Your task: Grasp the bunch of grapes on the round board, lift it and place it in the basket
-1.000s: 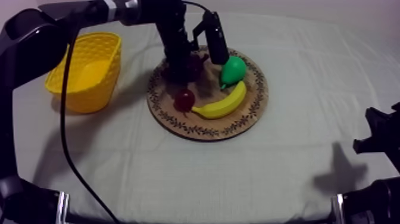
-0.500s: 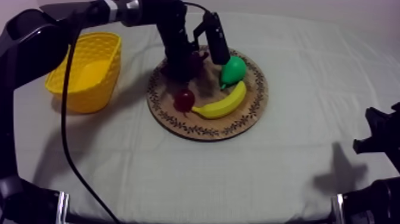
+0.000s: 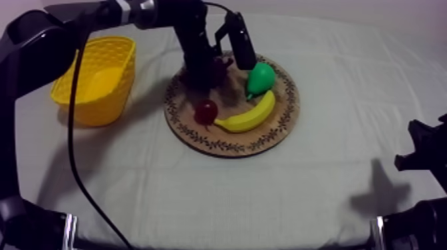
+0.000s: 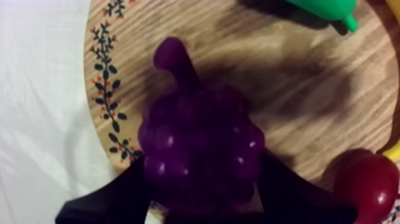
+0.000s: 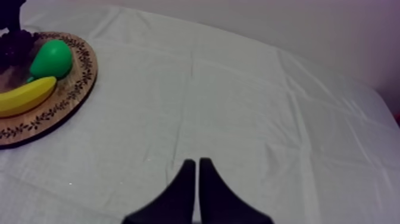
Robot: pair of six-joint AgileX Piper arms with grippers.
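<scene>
The purple bunch of grapes [image 4: 199,137] sits between my left gripper's [image 4: 202,165] two black fingers, which are closed round its sides, on the wooden board [image 4: 297,101]. From above, my left gripper [image 3: 202,74] stands over the board's [image 3: 229,143] far left part, with the grapes [image 3: 217,68] under it. The yellow basket [image 3: 100,80] stands left of the board, a short gap between them. My right gripper [image 5: 196,173] is shut on nothing, low over bare cloth, and rests at the right edge [image 3: 420,151].
On the board lie a green pear [image 3: 261,78], a banana [image 3: 247,117] and a small red fruit [image 3: 206,112]. The red fruit [image 4: 366,184] lies close beside the grapes. The pear [image 5: 52,58] and banana [image 5: 24,95] also show from the right wrist.
My left arm has stayed in place over the board, its gripper closing round the grapes. The right arm has not moved.
</scene>
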